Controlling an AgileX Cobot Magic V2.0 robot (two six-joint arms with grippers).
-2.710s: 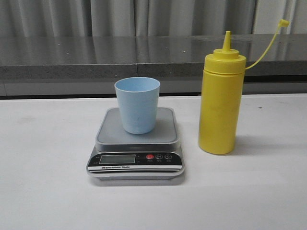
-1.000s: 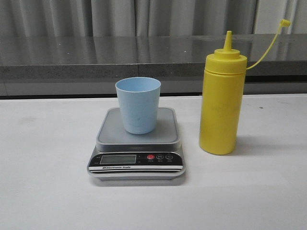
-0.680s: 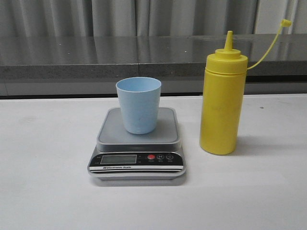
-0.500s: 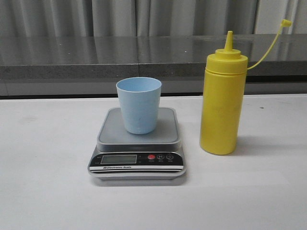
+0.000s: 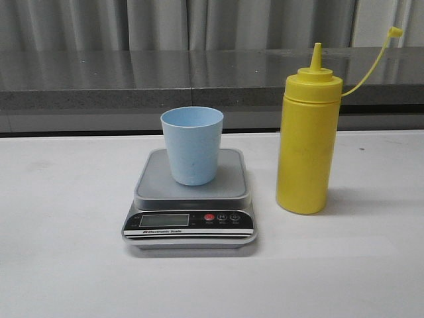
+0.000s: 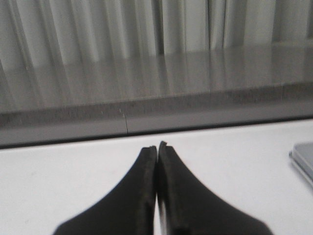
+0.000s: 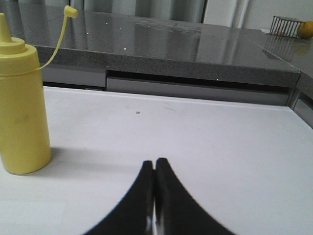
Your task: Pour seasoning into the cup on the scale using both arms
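The pale blue cup (image 5: 191, 146) stands upright on the silver-grey scale (image 5: 190, 202) at the middle of the white table. The yellow seasoning bottle (image 5: 307, 136) stands upright to the right of the scale, its cap hanging on a thin tether; it also shows in the right wrist view (image 7: 19, 105). My left gripper (image 6: 157, 147) is shut and empty over bare table, with a corner of the scale (image 6: 304, 159) at the view's edge. My right gripper (image 7: 154, 162) is shut and empty, apart from the bottle. Neither arm shows in the front view.
A grey stone counter (image 5: 132, 79) with curtains behind runs along the far edge of the table. In the right wrist view a wire basket (image 7: 286, 24) with an orange fruit stands on that counter.
The whole front view has drifted very slightly; the cup, scale and bottle keep their places relative to one another.
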